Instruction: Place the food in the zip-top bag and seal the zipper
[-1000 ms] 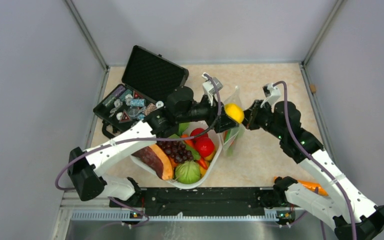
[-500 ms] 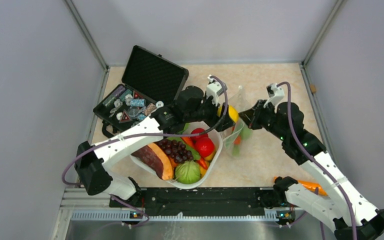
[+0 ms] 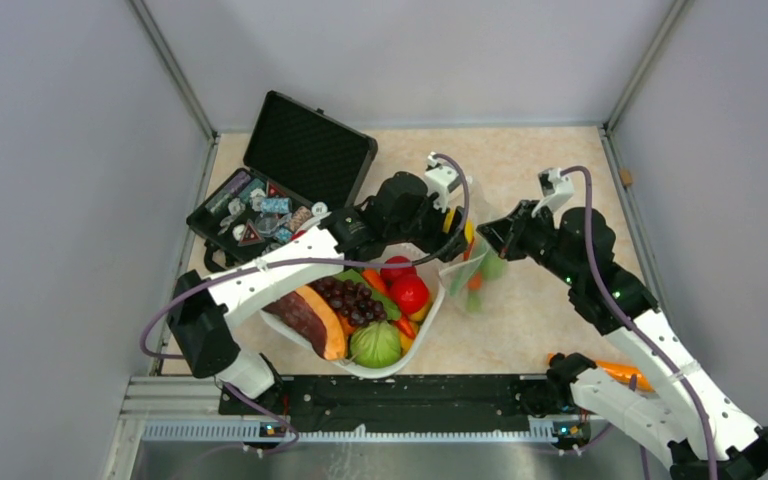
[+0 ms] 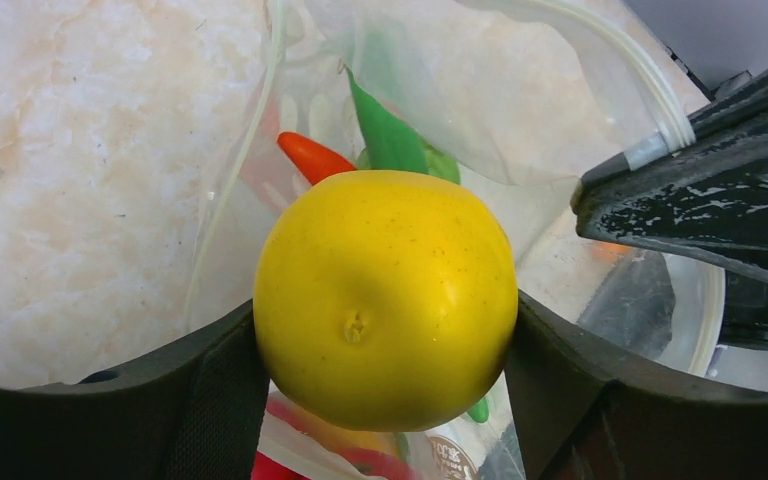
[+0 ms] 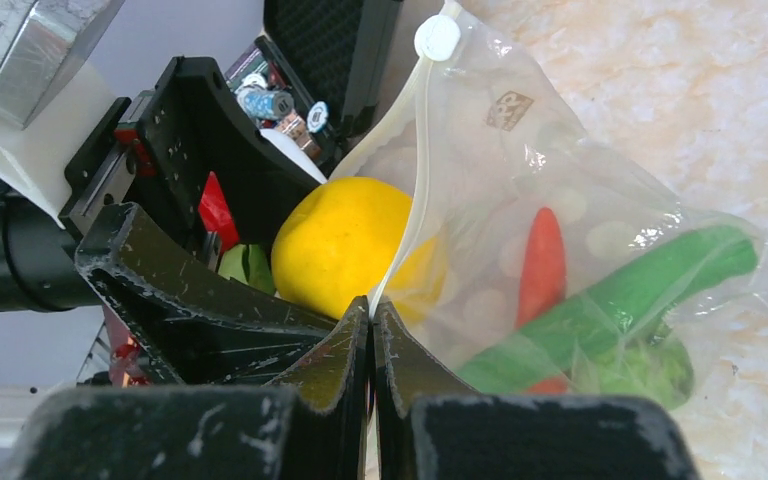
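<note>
The lemon [image 4: 385,298] is clamped between the fingers of my left hand [image 4: 385,385], right at the open mouth of the zip-top bag [image 5: 580,190]. My right hand [image 5: 372,322] is pinched tight on the zipper [image 5: 407,190], lifting that edge of the mouth. Inside the bag lie a long green pod [image 5: 620,295], an orange-red piece [image 5: 545,265] and a small leafy green piece [image 5: 645,372]. The bag stands on the counter [image 3: 550,165] just beside the white basket [image 3: 432,318], which holds a papaya slice [image 3: 310,318], a grape bunch [image 3: 352,300], red tomatoes [image 3: 408,292] and a round green vegetable [image 3: 375,343]. Beyond it, the black case [image 3: 305,150] lies open with small items in its tray.
</note>
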